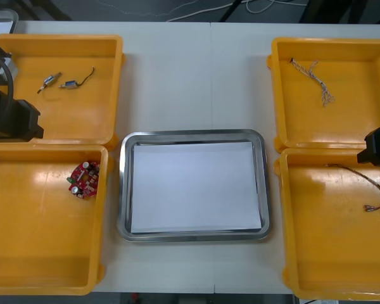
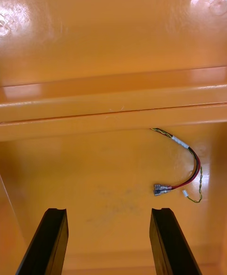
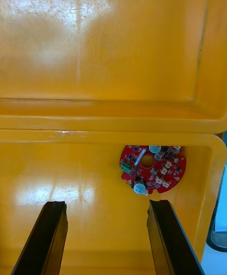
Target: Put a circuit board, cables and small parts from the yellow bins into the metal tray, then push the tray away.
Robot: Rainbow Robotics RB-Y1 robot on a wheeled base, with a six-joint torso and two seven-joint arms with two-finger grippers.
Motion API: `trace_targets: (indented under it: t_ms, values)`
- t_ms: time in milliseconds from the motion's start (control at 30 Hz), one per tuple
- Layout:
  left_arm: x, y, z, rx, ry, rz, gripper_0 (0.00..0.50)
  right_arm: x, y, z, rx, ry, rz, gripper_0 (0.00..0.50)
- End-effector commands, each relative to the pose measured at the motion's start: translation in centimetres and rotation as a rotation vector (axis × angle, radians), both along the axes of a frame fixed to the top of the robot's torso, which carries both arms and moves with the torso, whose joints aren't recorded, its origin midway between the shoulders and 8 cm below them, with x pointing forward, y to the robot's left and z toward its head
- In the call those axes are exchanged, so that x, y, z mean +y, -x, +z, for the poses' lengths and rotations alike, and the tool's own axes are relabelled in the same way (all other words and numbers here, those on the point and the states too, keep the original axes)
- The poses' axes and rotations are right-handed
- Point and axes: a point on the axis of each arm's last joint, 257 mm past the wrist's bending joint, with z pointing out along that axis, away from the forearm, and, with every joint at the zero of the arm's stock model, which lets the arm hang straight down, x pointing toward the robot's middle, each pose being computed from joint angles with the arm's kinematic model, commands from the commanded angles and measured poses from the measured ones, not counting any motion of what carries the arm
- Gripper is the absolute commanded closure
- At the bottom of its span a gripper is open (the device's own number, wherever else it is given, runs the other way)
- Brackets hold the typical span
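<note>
Left wrist view: we see the left end effector point(image 3: 108, 204) spread wide and holding nothing, hovering in the left near bin point(image 3: 71, 185). One round red circuit board point(image 3: 152, 169) lies just ahead of its fingers, by the bin's corner. The right end effector point(image 2: 108, 210), equally wide and empty, hangs in the right near bin point(image 2: 94, 171) above one red and yellow cable point(image 2: 182, 173).

In the front view we count four yellow bins around one metal tray point(image 1: 193, 134), white inside, at the centre of the surface point(image 1: 196, 76). From the tray, the board's bin sits at 8 o'clock. The left far bin point(image 1: 82, 120), at 10, holds two small metal parts point(image 1: 50, 80). The right far bin point(image 1: 329, 126), at 2, holds one twisted blue and white cable point(image 1: 313, 79). The right near bin sits at 4.
</note>
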Motion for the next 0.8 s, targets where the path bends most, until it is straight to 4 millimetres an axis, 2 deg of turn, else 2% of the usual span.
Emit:
trace_targets:
  t_ms: [33, 800]
  values:
    - [1.06, -0.11, 1.43, -0.042, -0.051, -0.029, 0.000, -0.59, -0.34, 0.65, -0.029, 0.007, 0.015, 0.000]
    - [1.06, -0.11, 1.43, -0.042, -0.051, -0.029, 0.000, -0.59, -0.34, 0.65, -0.029, 0.007, 0.015, 0.000]
